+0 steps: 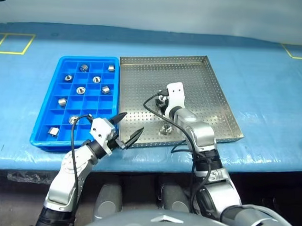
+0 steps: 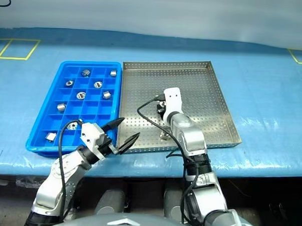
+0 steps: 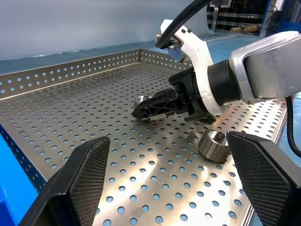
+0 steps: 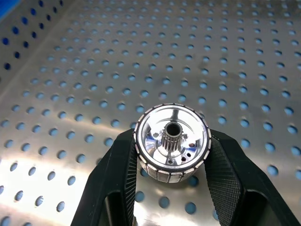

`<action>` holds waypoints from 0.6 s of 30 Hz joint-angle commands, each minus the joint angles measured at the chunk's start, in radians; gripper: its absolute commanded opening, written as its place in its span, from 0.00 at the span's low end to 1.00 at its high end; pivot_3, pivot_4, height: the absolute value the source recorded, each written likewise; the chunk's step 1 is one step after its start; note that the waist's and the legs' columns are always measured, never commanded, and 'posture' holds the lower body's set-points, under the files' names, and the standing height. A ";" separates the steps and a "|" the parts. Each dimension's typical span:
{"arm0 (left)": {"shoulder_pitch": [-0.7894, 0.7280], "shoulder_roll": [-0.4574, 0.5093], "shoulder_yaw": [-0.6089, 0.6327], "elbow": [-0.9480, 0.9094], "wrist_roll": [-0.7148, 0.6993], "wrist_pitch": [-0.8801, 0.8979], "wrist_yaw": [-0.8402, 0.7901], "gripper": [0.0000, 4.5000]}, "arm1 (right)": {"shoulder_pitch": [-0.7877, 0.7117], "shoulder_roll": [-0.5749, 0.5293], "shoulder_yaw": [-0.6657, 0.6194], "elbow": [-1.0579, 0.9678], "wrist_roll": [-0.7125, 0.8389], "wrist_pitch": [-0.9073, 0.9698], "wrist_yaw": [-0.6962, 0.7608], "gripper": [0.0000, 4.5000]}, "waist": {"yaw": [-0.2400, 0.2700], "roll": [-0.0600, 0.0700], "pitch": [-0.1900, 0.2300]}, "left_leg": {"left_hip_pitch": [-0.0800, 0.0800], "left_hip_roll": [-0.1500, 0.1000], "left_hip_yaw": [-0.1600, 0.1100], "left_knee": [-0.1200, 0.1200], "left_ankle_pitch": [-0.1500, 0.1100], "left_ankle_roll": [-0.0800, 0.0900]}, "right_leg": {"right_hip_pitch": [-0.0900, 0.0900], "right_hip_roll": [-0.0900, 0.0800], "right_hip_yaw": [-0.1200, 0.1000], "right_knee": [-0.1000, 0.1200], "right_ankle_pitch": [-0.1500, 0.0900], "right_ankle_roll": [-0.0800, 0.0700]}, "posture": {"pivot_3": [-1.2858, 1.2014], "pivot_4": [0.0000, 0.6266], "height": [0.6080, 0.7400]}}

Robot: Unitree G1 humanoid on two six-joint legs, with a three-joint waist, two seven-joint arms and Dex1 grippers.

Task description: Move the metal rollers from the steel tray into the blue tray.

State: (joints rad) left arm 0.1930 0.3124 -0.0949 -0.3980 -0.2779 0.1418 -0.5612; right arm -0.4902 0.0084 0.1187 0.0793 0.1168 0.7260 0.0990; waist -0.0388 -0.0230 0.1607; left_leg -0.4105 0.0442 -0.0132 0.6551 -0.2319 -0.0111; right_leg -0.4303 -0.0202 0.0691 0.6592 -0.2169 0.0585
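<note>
A blue-covered table (image 1: 272,98) holds the steel tray (image 1: 212,80), where the right gripper (image 4: 171,155) clamps a metal roller (image 4: 172,149). Beside the tray's near edge, the left gripper (image 1: 125,128) gapes wide; the blue tray (image 1: 51,111) adjoins.

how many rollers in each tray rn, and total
metal rollers in the blue tray: 9
metal rollers in the steel tray: 2 (one loose roller, one held roller gripped by the right end effector)
total: 11

A blue-covered table (image 1: 272,93) with yellow taped rectangles (image 1: 13,43) fronts a pale wall (image 1: 155,10).
</note>
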 commanded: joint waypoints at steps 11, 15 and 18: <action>0.130 0.016 0.174 -0.070 -0.028 -0.113 0.050 0.97 | -0.180 0.208 0.172 0.096 -0.035 -0.201 0.050 0.38 | 0.029 0.000 0.000 | 0.000 0.000 -0.001 -0.003 0.000 0.000 | 0.000 -0.001 -0.002 -0.002 -0.001 -0.001 | 0.59 0.24 1.00; 0.181 0.022 0.218 -0.106 -0.073 -0.119 0.032 0.97 | -0.234 0.246 0.193 0.230 -0.029 -0.288 0.081 0.38 | 0.035 0.000 0.000 | 0.000 0.000 -0.001 -0.003 0.000 0.000 | 0.000 -0.001 -0.002 -0.003 -0.001 -0.001 | 0.60 0.24 1.00; 0.225 0.025 0.255 -0.136 -0.122 -0.109 0.019 0.97 | -0.267 0.261 0.208 0.322 -0.035 -0.349 0.096 0.38 | 0.036 0.000 0.000 | 0.000 0.001 0.000 -0.004 0.000 0.000 | -0.001 -0.001 -0.002 -0.003 -0.001 -0.002 | 0.61 0.24 1.00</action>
State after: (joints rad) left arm 0.4069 0.3287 0.1340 -0.4796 -0.3685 0.0491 -0.5320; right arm -0.6546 0.1409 0.3183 0.3734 0.0845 0.4260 0.1821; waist -0.0032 -0.0229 0.1608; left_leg -0.4102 0.0449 -0.0133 0.6512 -0.2319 -0.0112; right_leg -0.4308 -0.0211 0.0670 0.6566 -0.2179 0.0567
